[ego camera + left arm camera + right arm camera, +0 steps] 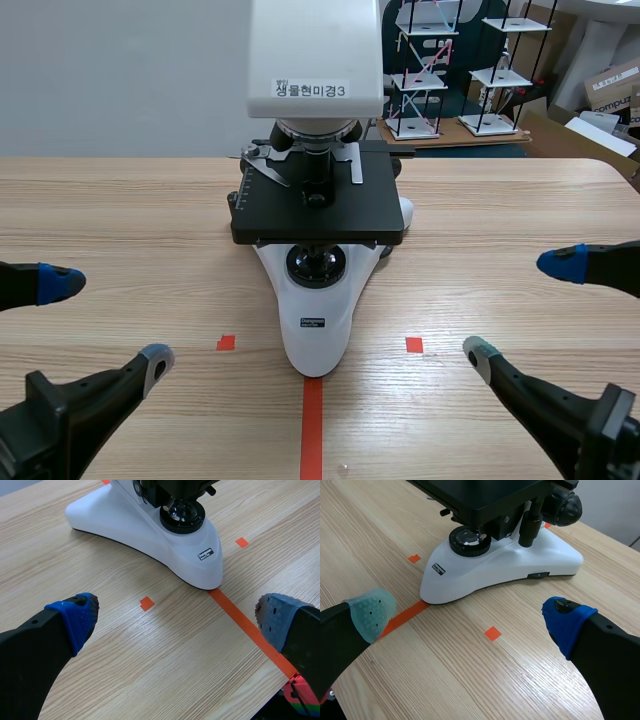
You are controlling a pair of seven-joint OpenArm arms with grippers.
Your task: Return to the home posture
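The left hand and right hand spread wide; only scene view shows the microscope head.

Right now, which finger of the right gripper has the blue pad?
On the right gripper, it is the far finger, the one farther from the robot in the scene view. Its tip is blue, while the near finger has a grey-green pad.
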